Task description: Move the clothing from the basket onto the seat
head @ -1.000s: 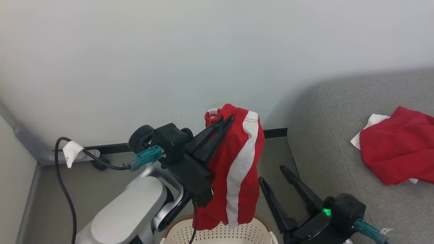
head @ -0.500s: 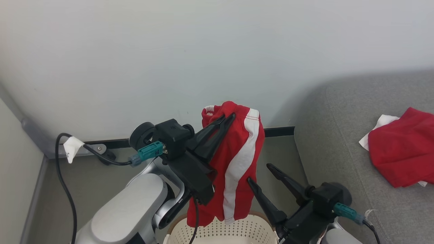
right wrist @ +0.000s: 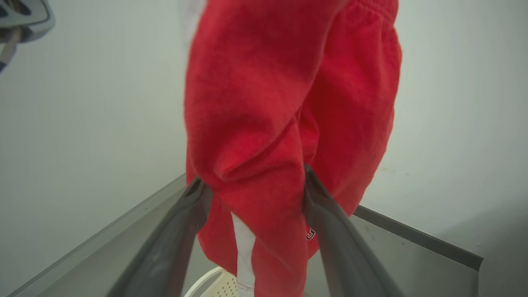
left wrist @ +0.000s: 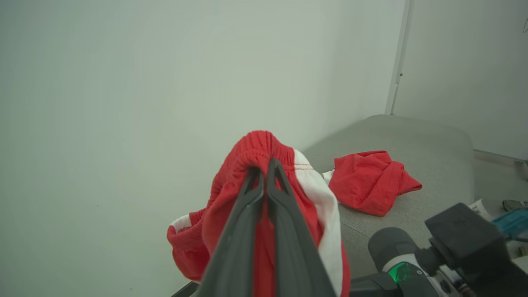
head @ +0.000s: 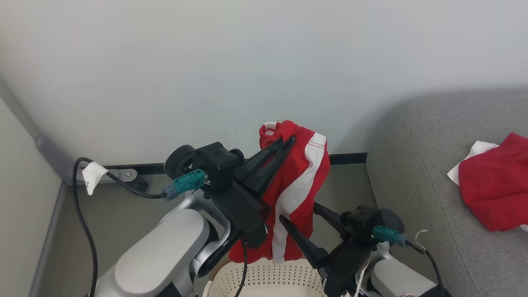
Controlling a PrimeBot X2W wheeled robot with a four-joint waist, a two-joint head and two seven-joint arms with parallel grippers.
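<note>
Left gripper (head: 288, 140) (left wrist: 265, 167): jaws together, clamped on the elastic waistband of the held red garment (head: 305, 173) (left wrist: 255, 144) (right wrist: 268, 103), raised in front of the wall.
Held red garment: hangs down from the left jaws, white stripe along one side, hem just above the basket (head: 272, 280).
Right gripper (head: 299, 211) (right wrist: 252, 177): jaws wide apart – the garment's lower part lies between them and touches both inner sides.
Second red garment (head: 495, 189) (left wrist: 371, 181): lies on the seat (head: 420, 173) – well apart from both grippers.
</note>
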